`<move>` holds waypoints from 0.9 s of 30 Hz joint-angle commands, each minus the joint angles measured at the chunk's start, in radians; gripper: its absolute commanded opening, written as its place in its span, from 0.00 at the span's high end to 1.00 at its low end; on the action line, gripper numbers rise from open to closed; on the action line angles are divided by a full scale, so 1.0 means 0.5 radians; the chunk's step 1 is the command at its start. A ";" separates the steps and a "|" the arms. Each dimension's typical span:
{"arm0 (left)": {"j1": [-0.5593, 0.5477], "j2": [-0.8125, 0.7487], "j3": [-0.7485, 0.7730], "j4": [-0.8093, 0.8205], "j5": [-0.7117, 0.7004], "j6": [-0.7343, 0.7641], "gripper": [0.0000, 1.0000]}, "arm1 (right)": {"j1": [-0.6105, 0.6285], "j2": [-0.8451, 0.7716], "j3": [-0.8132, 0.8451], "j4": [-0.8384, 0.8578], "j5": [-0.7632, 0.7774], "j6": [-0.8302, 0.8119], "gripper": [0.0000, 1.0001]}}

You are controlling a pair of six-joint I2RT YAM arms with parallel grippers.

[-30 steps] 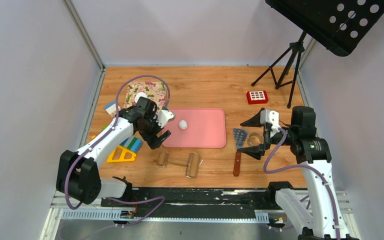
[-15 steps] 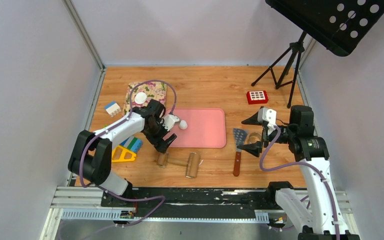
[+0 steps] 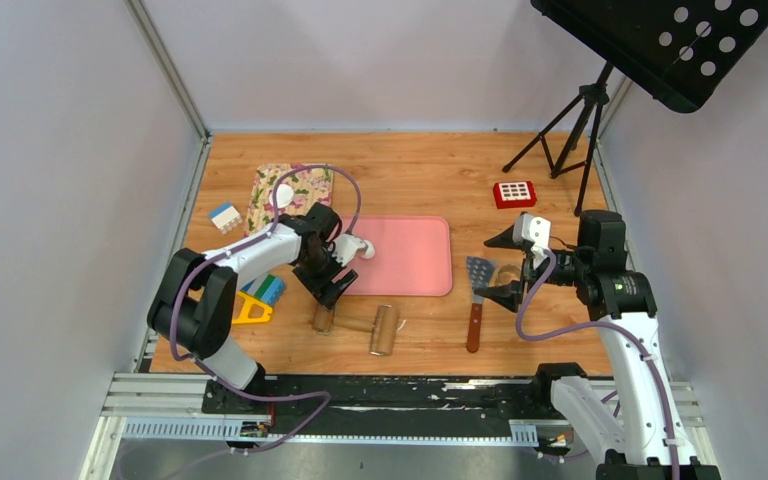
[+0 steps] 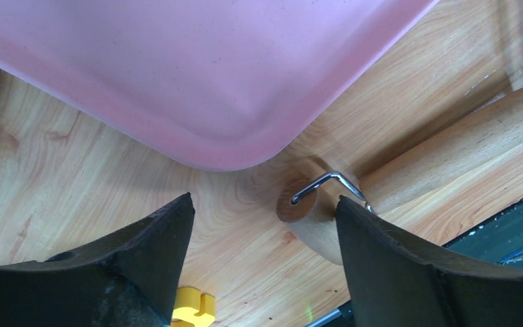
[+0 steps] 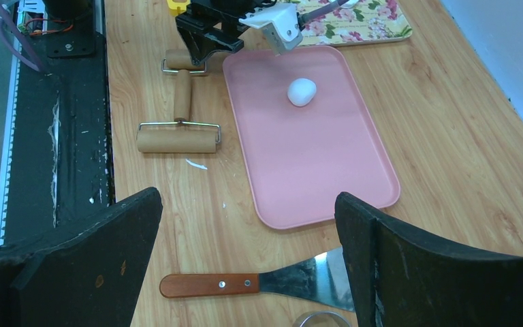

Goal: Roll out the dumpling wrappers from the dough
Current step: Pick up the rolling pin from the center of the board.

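Left arm: swung in from the pink mat's point(image 3: 410, 262) left edge to its near-left corner!
Left gripper point(image 4: 262, 204): jaws wide, empty, low over the rolling pin's point(image 3: 360, 322) small end.
Right gripper point(image 5: 247, 197): spread wide, empty, above the spatula point(image 5: 259, 283).
Dough point(image 5: 302, 92): smooth white ball, unrolled, on the mat's far-left part.
Hidden: in the top view the left wrist covers part of the dough.

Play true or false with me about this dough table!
The dough is a ball on the pink tray. True.
The left hand is gripping the rolling pin. False: it is open above the pin's small roller, gripping nothing.
The spatula lies on the tray. False: it lies on the wooden table, beside the tray.
The right hand is open and empty. True.
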 commanded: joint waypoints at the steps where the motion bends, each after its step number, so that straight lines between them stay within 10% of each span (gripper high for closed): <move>1: -0.021 0.031 0.034 0.043 -0.064 -0.008 0.21 | 0.016 -0.003 -0.007 0.067 -0.004 -0.067 0.00; 22: -0.027 0.180 0.107 -0.094 -0.146 0.050 0.51 | 0.024 0.002 0.008 0.076 0.007 -0.058 0.00; 27: -0.026 0.164 0.098 -0.089 -0.187 0.046 0.81 | 0.022 0.002 0.015 0.083 0.007 -0.042 0.00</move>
